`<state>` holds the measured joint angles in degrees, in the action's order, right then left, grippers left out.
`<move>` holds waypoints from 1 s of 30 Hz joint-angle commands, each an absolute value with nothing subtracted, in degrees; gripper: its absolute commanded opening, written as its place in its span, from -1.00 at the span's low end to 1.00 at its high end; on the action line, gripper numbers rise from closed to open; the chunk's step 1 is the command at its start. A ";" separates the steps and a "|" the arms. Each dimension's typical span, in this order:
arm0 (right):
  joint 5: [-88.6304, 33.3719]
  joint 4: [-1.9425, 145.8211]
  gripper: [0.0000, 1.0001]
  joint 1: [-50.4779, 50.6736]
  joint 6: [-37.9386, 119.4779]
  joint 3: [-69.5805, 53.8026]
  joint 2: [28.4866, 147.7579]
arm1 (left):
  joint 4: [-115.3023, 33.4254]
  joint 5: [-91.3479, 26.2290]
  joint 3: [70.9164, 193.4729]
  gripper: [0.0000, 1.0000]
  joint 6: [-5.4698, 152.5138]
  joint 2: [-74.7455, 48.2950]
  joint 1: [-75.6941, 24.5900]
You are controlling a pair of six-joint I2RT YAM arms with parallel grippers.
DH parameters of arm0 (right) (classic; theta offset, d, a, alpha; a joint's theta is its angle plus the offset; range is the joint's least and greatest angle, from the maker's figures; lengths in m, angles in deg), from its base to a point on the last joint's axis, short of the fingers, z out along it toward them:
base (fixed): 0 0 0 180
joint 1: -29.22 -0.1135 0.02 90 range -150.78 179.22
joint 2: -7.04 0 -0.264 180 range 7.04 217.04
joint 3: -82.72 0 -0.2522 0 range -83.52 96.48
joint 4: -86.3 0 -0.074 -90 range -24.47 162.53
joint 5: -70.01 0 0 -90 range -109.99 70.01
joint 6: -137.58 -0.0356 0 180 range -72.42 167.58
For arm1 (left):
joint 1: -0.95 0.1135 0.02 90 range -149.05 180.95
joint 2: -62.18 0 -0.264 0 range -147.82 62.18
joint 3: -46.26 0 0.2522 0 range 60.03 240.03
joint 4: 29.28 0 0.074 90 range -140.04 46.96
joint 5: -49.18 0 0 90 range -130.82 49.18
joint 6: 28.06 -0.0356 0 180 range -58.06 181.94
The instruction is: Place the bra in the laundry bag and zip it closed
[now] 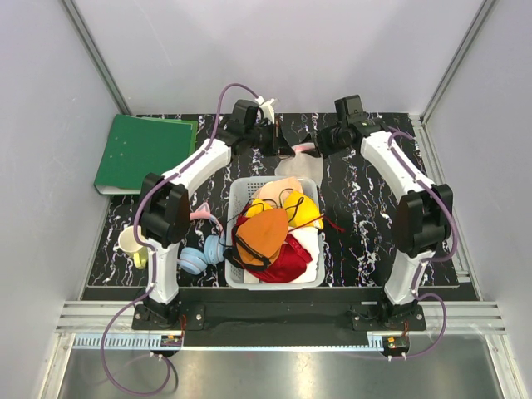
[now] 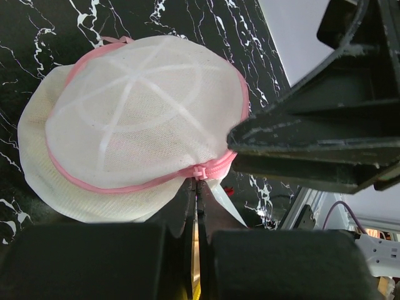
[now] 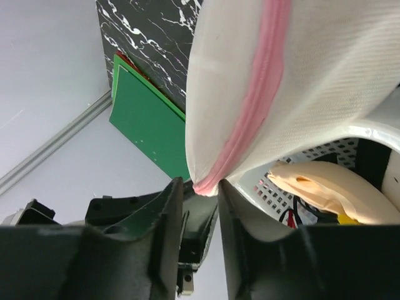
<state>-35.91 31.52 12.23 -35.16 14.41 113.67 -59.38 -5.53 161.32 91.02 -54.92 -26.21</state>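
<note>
The laundry bag (image 2: 131, 119), a round white mesh pouch with a pink zipper rim, is held between both grippers at the back of the table (image 1: 296, 155). My left gripper (image 2: 197, 187) is shut on the pink zipper slider (image 2: 199, 171); it also shows in the top view (image 1: 279, 143). My right gripper (image 3: 201, 187) pinches the bag's pink rim (image 3: 250, 106) from the other side, and shows in the top view (image 1: 317, 145). The zip looks joined along the rim that I can see. The plain yellow bra is not plainly visible; the bag's lower half looks faintly yellowish.
A grey-white plastic basket (image 1: 235, 199) stands mid-table with an orange bra (image 1: 262, 233), a yellow bra with black straps (image 1: 304, 209), a beige bra (image 1: 278, 189) and a red garment (image 1: 289, 262). A green binder (image 1: 143, 154) lies back left. A yellow cup (image 1: 130, 242) and blue items (image 1: 199, 254) sit left.
</note>
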 commanded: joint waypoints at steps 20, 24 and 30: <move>-60.85 36.50 -1.00 19.56 -10.34 38.45 134.12 | -61.24 0.73 158.02 -1.00 84.70 -49.09 -16.01; -56.58 24.87 -1.00 19.73 -3.34 56.05 143.06 | -57.56 1.80 159.51 -1.00 87.60 -49.70 -18.55; -54.88 10.39 -1.00 19.64 2.83 72.76 150.32 | -52.36 2.33 161.18 -1.00 93.06 -52.42 -21.29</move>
